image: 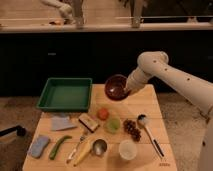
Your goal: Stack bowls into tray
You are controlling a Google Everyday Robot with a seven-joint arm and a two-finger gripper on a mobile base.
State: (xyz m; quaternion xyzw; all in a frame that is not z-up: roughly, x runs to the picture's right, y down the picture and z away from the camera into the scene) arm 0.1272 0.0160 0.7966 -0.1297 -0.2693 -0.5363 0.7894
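One bowl [116, 86] up in the air, tilted, and we've got its right rim pinched between our gripper [126, 90] fingers, just right of the tray [65, 95], above the table [146, 106].

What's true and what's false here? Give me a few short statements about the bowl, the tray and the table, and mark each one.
1. The tool holds the bowl in the air over the table. True.
2. The bowl sits inside the green tray. False: it hangs to the right of the tray, not in it.
3. A metal cup stands near the table's front edge. True.
4. A spoon lies to the left of the tray. False: the spoon lies on the right part of the table, in front of the bowl.
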